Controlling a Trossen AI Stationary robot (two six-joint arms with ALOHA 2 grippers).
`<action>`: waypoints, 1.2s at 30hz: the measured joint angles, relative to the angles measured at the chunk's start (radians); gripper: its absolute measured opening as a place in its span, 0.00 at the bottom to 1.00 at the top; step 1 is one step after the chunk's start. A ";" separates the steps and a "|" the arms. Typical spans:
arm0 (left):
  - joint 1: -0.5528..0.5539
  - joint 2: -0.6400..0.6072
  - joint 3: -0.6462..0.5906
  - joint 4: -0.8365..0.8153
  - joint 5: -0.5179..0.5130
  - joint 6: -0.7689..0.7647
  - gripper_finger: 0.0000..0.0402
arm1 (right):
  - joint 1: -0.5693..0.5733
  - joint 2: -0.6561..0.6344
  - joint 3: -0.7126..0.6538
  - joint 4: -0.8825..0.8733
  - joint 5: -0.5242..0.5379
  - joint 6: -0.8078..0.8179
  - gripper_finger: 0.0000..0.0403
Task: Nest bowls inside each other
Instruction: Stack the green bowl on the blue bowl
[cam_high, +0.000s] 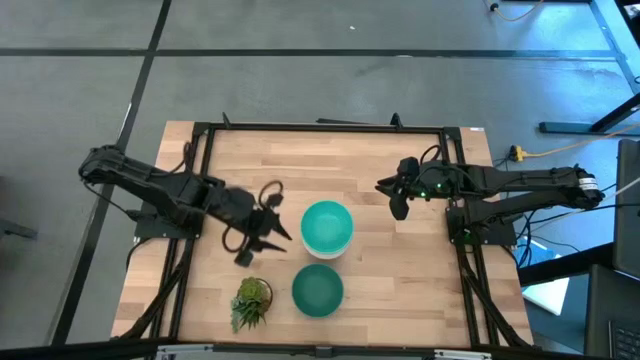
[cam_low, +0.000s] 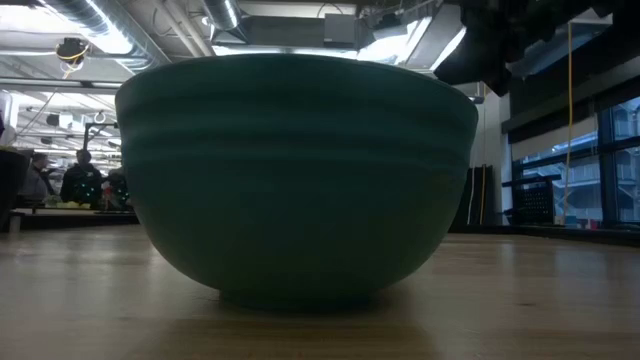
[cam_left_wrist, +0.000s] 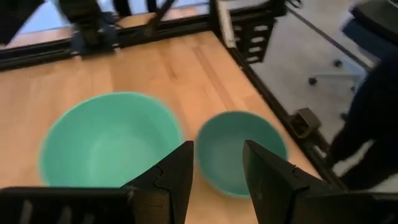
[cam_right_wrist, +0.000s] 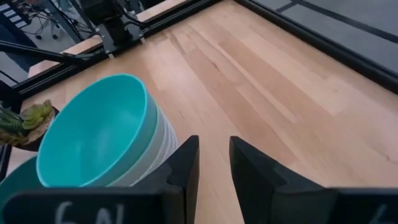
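A stack of nested bowls (cam_high: 326, 227) stands mid-table on its base, a light teal bowl (cam_right_wrist: 93, 127) on top, with pale and white bowl walls (cam_right_wrist: 155, 152) showing below its rim. A darker teal bowl (cam_high: 318, 289) rests alone nearer the near edge and fills the low view (cam_low: 300, 180). My left gripper (cam_high: 280, 238) hovers open just left of the stack; in its wrist view (cam_left_wrist: 217, 152) the fingers point between the stack (cam_left_wrist: 109, 140) and the lone bowl (cam_left_wrist: 239, 149). My right gripper (cam_high: 398, 205) is open (cam_right_wrist: 214, 146), to the stack's right and apart from it.
A small potted plant (cam_high: 252, 300) stands left of the darker bowl near the near edge (cam_right_wrist: 22, 124). Black frame rails (cam_high: 320, 128) run around the wooden table. Bare wood lies along the far side and to the right of the bowls.
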 joint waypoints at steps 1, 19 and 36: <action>-0.023 0.021 0.028 -0.019 -0.015 0.001 0.33 | 0.000 -0.002 -0.006 0.000 0.000 0.005 0.22; -0.245 0.452 0.317 -0.212 -0.082 -0.156 0.33 | 0.000 0.001 -0.016 0.026 -0.077 0.003 0.22; -0.386 0.639 0.376 -0.221 -0.213 -0.187 0.33 | 0.000 0.001 -0.016 0.024 -0.072 0.161 0.22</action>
